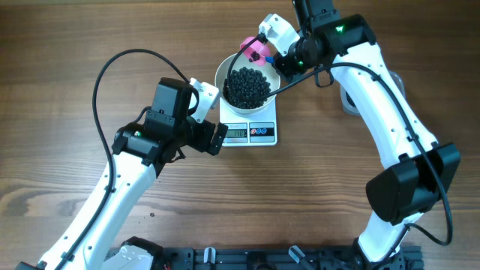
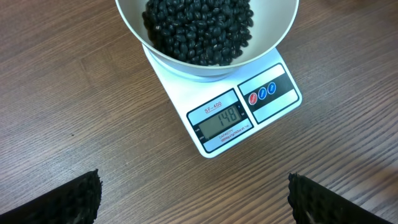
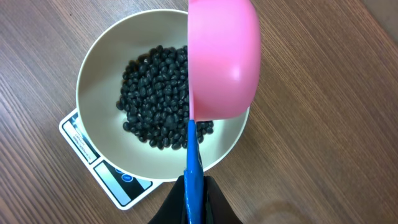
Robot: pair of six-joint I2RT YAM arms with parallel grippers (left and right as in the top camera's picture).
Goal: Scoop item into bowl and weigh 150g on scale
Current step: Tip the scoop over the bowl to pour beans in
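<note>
— Beads [image 1: 247,86], tiny, glossy and black, heaped in the round white smooth bowl [image 1: 219,77] sitting on the flat white square digital scale [image 1: 251,133]; display reads 148!

— Right gripper [image 3: 194,198] clamps the blue handle of a pink plastic scoop [image 3: 224,62] over the bowl's rim. Left gripper [image 2: 194,199] hovers near the scale, jaws spread wide, empty.

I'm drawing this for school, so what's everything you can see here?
Tiny glossy black beads: many, black, heaped in the bowl.
Round white bowl: one, white, on the scale.
Flat white square digital scale: one, white, on the table, reads 148.
Pink plastic scoop, blue handle: one, pink, tilted over the bowl.
Greyish thing: one, mostly hidden behind right arm.
Wooden table: one, brown, under everything.
Left gripper: one, black, open, beside the scale.
Right gripper: one, black, shut on the scoop handle.
</note>
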